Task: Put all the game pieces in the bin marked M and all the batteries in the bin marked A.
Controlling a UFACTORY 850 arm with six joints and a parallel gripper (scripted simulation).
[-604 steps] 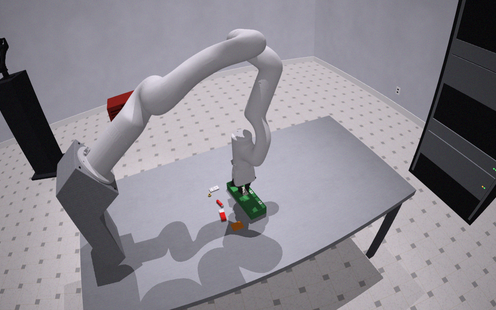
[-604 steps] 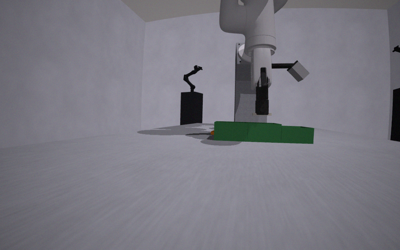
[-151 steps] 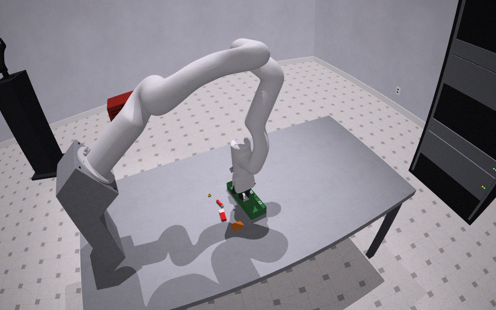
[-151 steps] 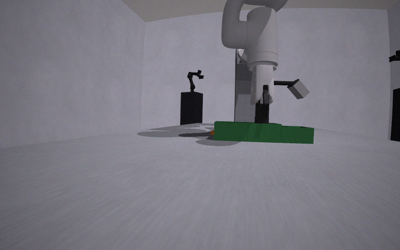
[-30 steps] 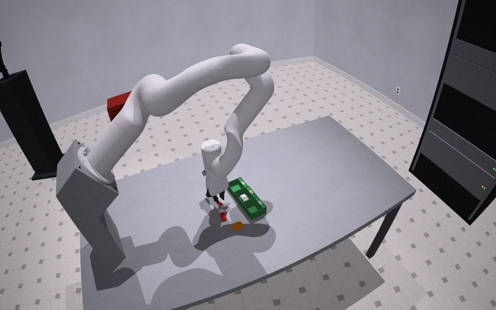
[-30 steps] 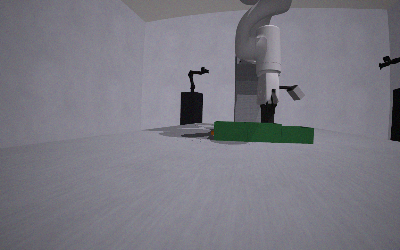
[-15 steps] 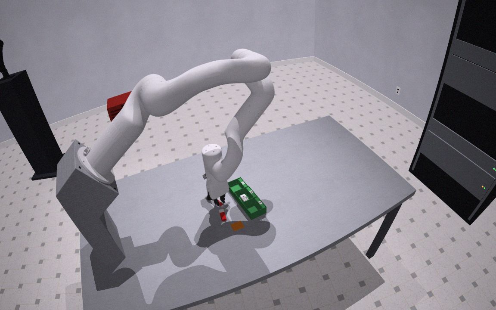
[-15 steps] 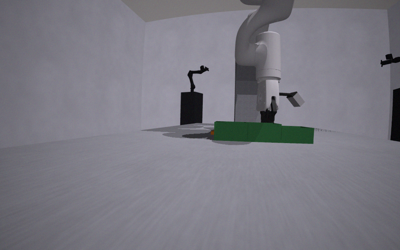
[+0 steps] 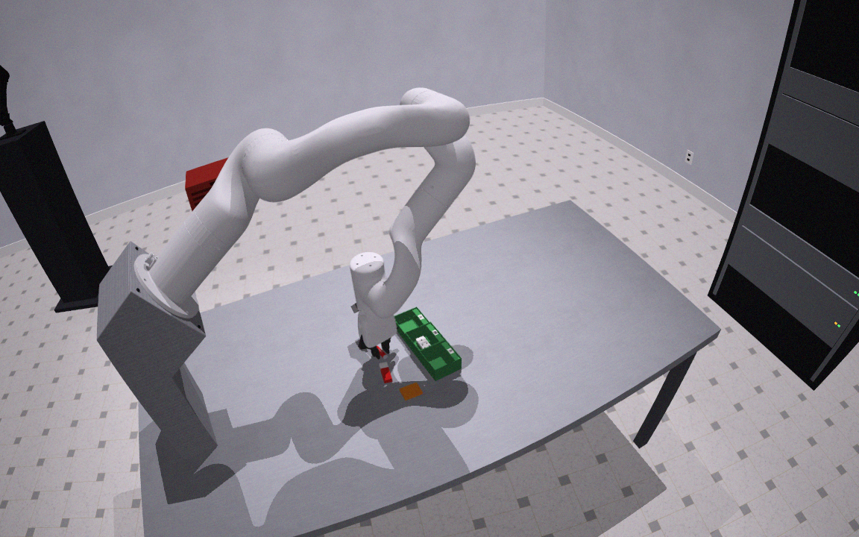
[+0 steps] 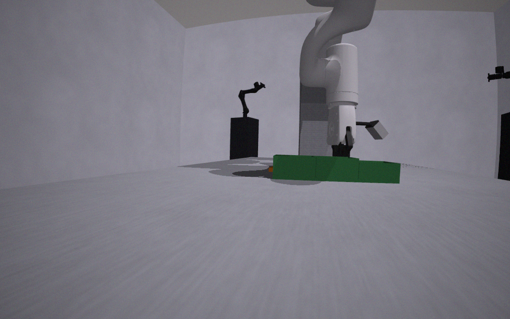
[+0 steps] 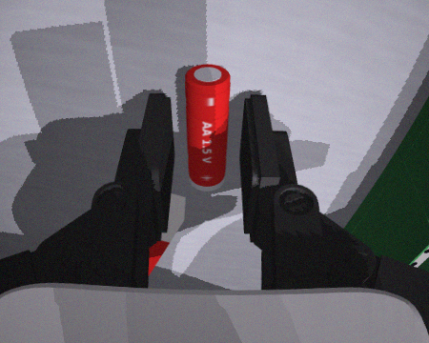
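Note:
A red AA battery (image 11: 207, 128) lies flat on the grey table. My gripper (image 11: 207, 125) is low over it, with one black finger on each side and a small gap at both, so the fingers stand partly open around it without touching. In the top view the gripper (image 9: 376, 350) is just left of the green bin row (image 9: 429, 341). A second red battery (image 9: 386, 375) lies nearer the table's front; in the wrist view it shows partly hidden under my left finger (image 11: 153, 257). A white die (image 9: 423, 341) sits in a middle compartment. The bin letters are too small to read.
An orange flat block (image 9: 410, 391) lies on the table in front of the batteries. The bin's green wall (image 11: 405, 197) is close on my right. In the exterior view the bin row (image 10: 336, 169) hides the fingertips (image 10: 341, 150).

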